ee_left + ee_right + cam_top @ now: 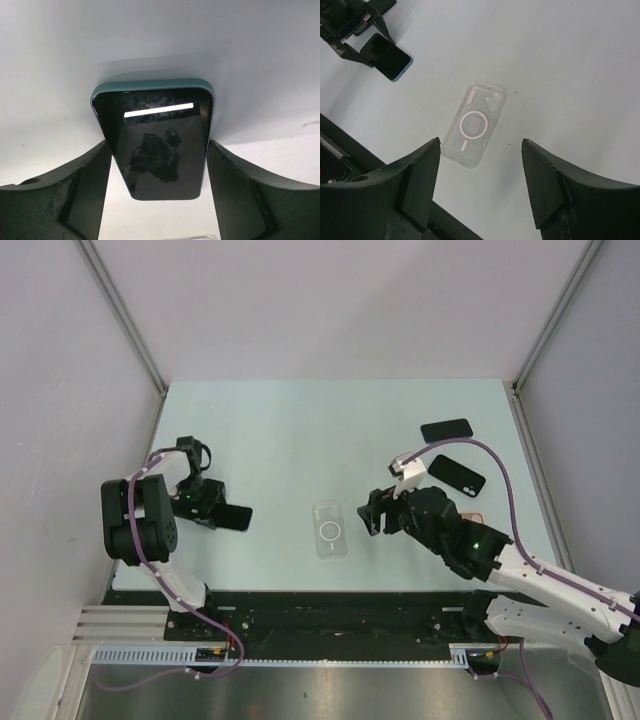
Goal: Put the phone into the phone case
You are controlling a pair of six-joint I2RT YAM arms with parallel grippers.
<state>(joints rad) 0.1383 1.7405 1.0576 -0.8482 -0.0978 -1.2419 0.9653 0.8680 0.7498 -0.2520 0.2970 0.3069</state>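
The phone (157, 145), black screen up with a teal rim, lies between the fingers of my left gripper (157, 150); both fingertips sit against its long sides. From above, the phone (237, 517) sticks out to the right of the left gripper (216, 512) at the table's left. The clear phone case (330, 530) with a ring on its back lies flat mid-table. My right gripper (372, 512) hovers just right of the case, open and empty. In the right wrist view the case (474, 125) lies ahead of the right gripper (480, 150), with the phone (390, 61) at upper left.
Two other dark phones (446, 429) (457, 473) lie at the back right of the table, and a small orange item (472, 518) shows by the right arm. The black front rail (350, 155) runs close below the case.
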